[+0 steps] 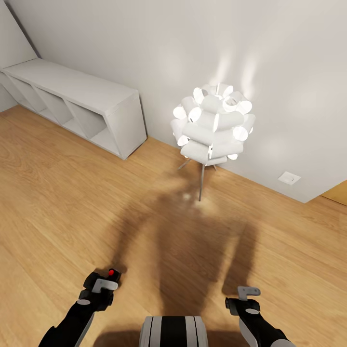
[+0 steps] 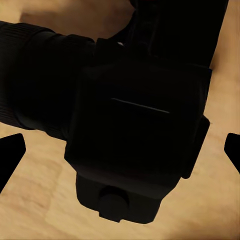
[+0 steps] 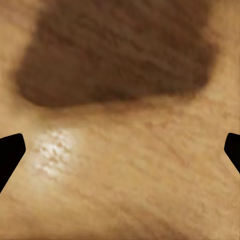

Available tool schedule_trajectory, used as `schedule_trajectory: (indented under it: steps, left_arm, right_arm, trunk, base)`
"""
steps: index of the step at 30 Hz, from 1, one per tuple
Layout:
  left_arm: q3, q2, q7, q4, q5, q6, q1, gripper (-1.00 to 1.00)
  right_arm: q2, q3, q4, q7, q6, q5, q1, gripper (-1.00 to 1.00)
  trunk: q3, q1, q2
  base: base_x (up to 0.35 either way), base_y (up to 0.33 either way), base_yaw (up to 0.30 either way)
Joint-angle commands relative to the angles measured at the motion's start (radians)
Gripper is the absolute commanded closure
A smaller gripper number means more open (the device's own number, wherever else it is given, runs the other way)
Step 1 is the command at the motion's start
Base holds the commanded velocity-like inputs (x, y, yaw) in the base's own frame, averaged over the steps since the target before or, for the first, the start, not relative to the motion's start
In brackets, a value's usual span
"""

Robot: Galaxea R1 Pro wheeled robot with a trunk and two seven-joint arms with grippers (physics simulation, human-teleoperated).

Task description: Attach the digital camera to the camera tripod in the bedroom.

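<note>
The digital camera (image 2: 135, 135) is a black boxy body with a lens barrel, close in front of the left wrist view above the wood floor. In the head view its small red button (image 1: 112, 273) shows at the top of my left gripper (image 1: 102, 284), which is open around the camera low at the left. My left fingertips (image 2: 11, 150) show dark at the picture's edges on either side of the body. My right gripper (image 1: 246, 299) hangs open at the lower right, with bare floor between its fingertips (image 3: 10, 152). The camera tripod is out of view.
A white tube-cluster floor lamp (image 1: 213, 126) on thin legs glows ahead by the white wall. A white cubby shelf (image 1: 82, 103) runs along the wall at the left. Light wood floor (image 1: 58, 202) lies open between me and them. My own shadow darkens the middle.
</note>
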Motion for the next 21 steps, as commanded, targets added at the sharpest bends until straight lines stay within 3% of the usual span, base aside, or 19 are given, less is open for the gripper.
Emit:
schedule_trajectory:
  steps: [1, 21]
  left_arm:
    - [0.000, 0.000, 0.000, -0.002, -0.005, 0.005, 0.000, -1.00]
    - [0.000, 0.004, 0.001, 0.002, -0.005, 0.004, -0.002, -1.00]
  right_arm:
    - [0.000, 0.001, -0.001, -0.002, 0.001, -0.001, 0.000, -1.00]
    - [-0.001, 0.000, 0.001, -0.002, 0.001, -0.001, 0.000, -1.00]
  trunk:
    - [-0.001, 0.000, 0.000]
    - [-0.001, 0.000, 0.000]
  base:
    - [0.000, 0.000, 0.000]
    - [0.000, 0.000, 0.000]
